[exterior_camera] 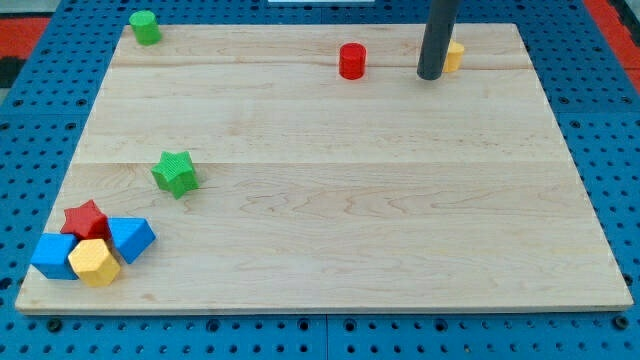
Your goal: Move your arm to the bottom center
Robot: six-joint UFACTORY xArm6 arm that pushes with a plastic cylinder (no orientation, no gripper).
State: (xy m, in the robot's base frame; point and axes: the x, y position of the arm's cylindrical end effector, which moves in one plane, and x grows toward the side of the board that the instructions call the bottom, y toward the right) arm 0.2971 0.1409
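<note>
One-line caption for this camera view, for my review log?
My tip rests near the board's top edge beside a yellow block, right of a red cylinder, far from bottom center.

Rod (438,35): upper part cut off by the view's top edge; only the lower length and my tip (431,76) show.

Yellow block (455,56): left part hidden behind the rod, the rest visible on the rod's right; shape cannot be made out; whether it touches the rod cannot be told.

Blue cube (52,257): right side covered by the yellow hexagon (94,262).

Blue block (132,238): in full view; shape triangular.

Red star (85,219): lower points hidden behind the neighbouring blocks.

Pegboard (620,150): cut off on all sides by the frame.
</note>
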